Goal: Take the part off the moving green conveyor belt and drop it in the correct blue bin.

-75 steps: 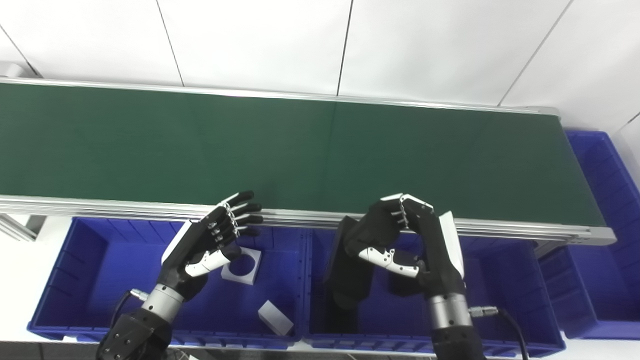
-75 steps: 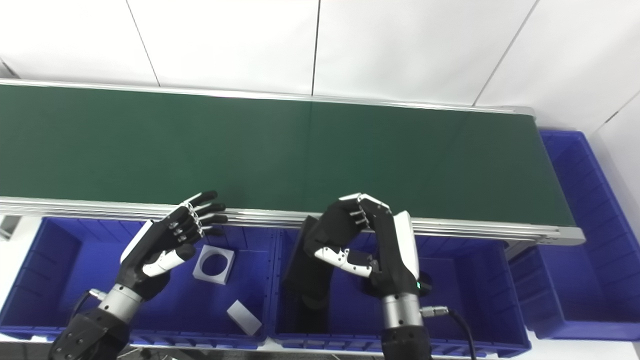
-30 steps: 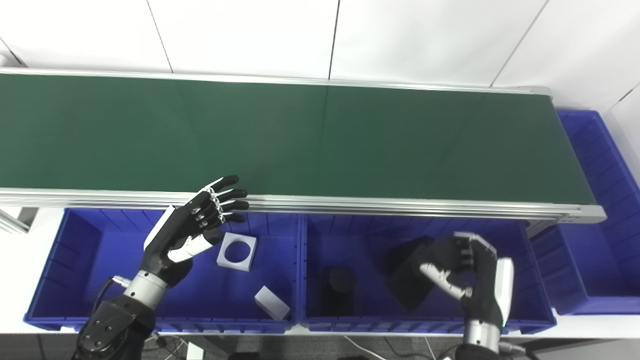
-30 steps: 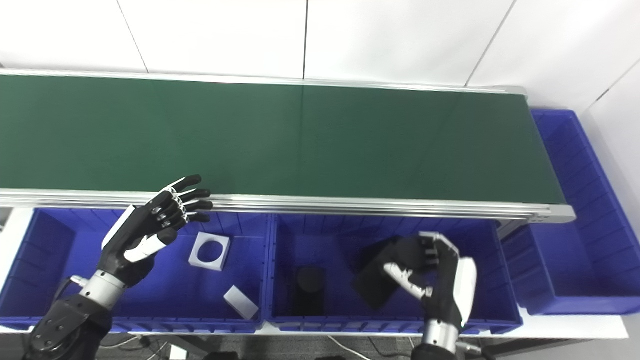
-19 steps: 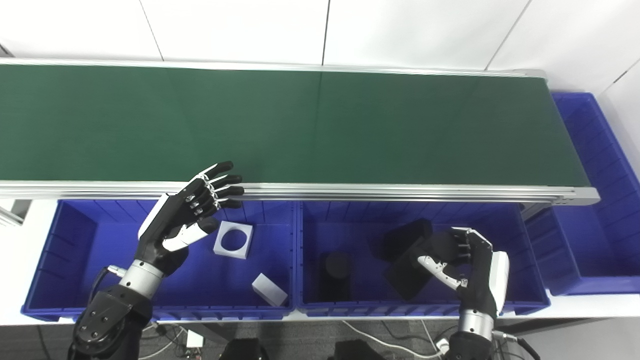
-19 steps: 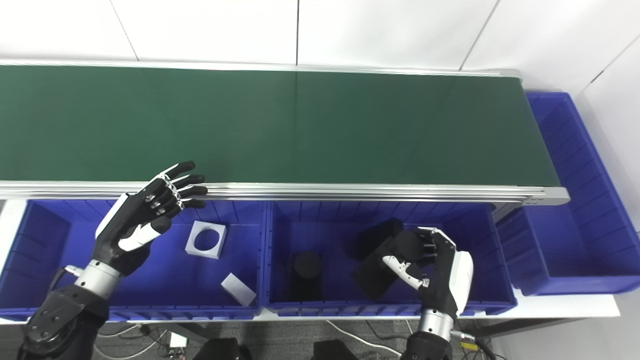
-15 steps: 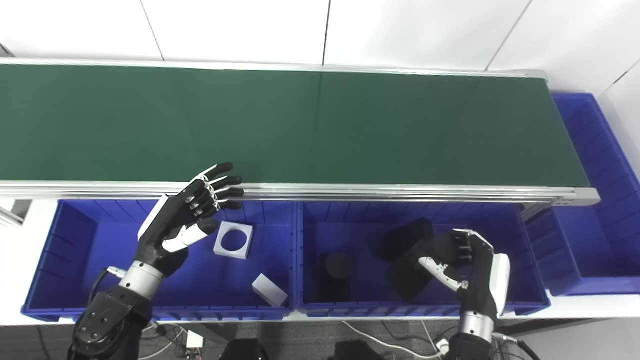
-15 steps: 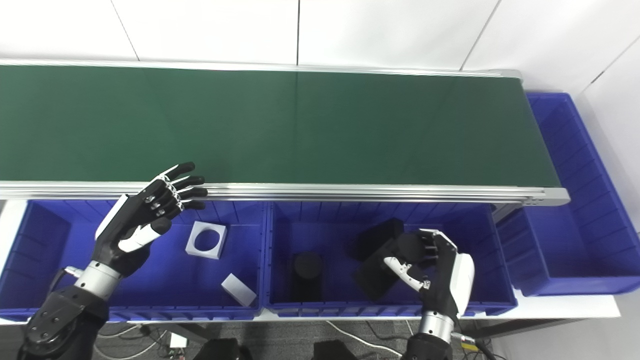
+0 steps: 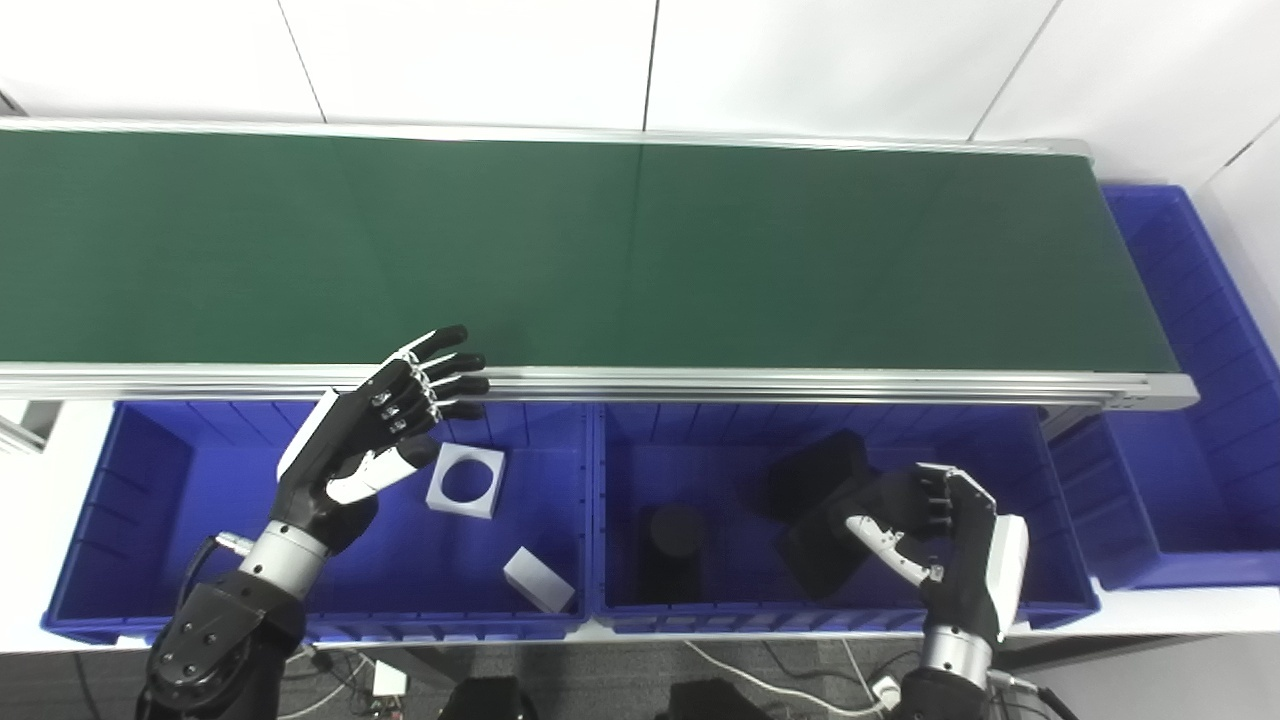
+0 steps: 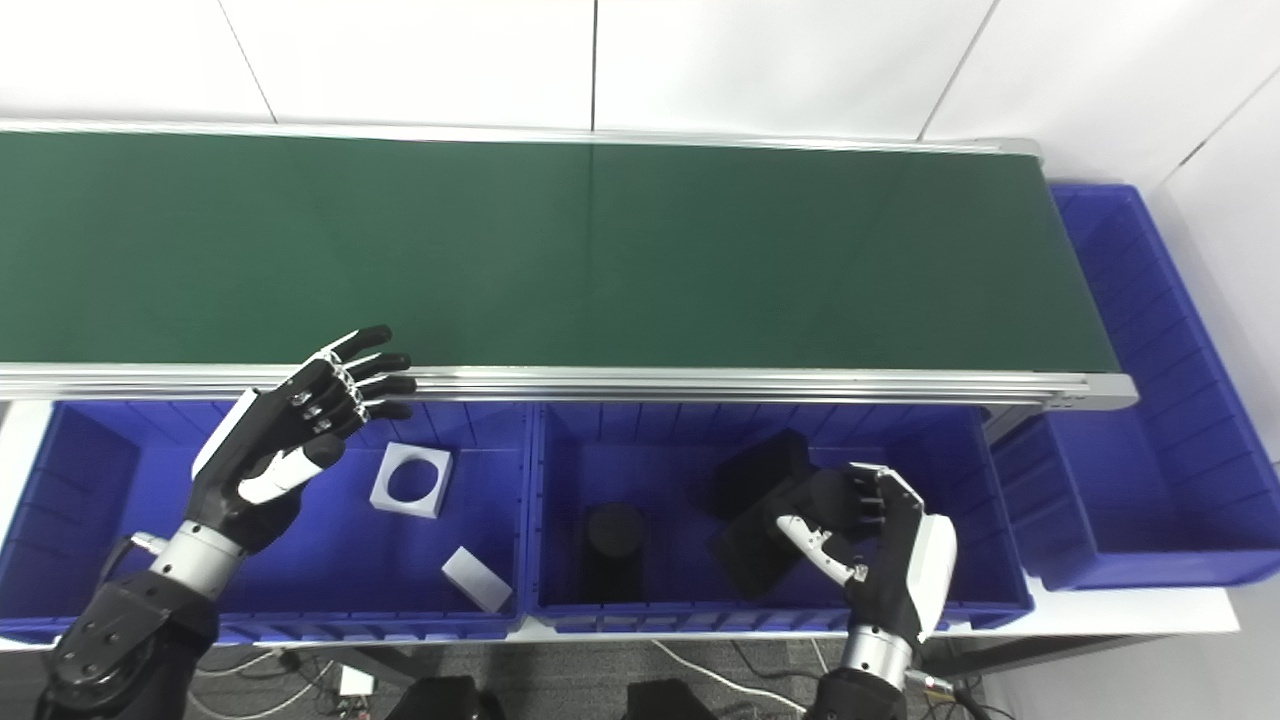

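Three blue plastic bins: left (image 9: 120,520), middle (image 9: 1040,520), right (image 9: 1180,500). The long green conveyor belt (image 9: 600,250) carries no part. Left bin holds two white parts: a square plate with round hole (image 9: 466,480) and a block (image 9: 540,580). Middle bin holds three black parts: a cylinder (image 9: 672,535), a block (image 9: 815,470) at 12 o'clock from the flat black slab (image 9: 815,560). Right robot hand (image 9: 925,525) fingers curl at the slab; grip cannot be confirmed. Left robot hand (image 9: 375,430) hovers, fingers spread, empty.

White panelled wall (image 9: 800,60) behind; grey floor with cables (image 9: 760,685) and a small white box (image 9: 388,682) below
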